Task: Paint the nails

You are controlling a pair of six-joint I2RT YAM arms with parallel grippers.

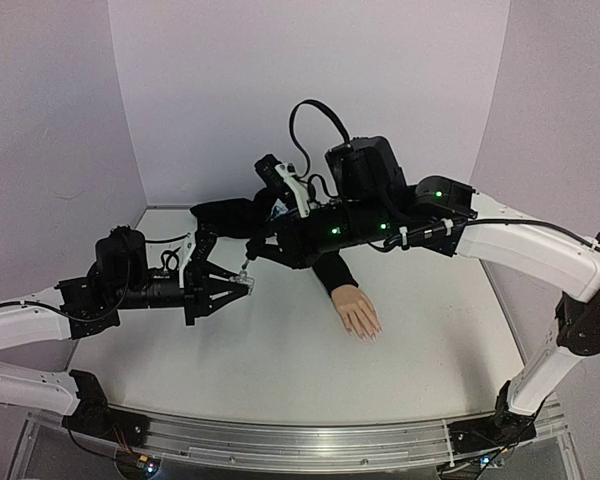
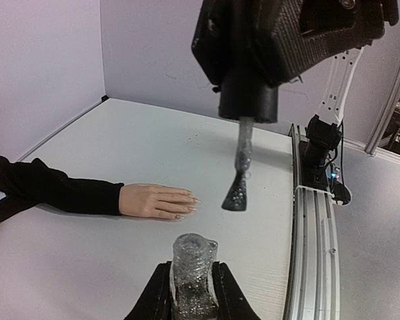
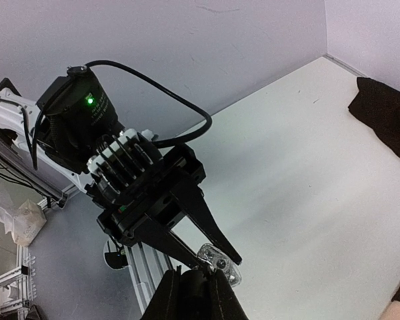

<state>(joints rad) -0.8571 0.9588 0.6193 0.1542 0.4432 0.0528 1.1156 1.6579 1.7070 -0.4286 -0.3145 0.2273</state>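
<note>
Left wrist: nails (image 2: 189, 203) lie beyond left jaws pinching bottle (image 2: 194, 267); right jaws pinch brush cap (image 2: 249, 101).

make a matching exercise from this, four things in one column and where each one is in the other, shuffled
1 bottle
2 cap
3 brush
4 mannequin hand

A flat on the table
B gripped in the right claw
C hanging free below the cap
D gripped in the left claw

Pairs: 1-D, 2-B, 3-C, 4-A
</note>
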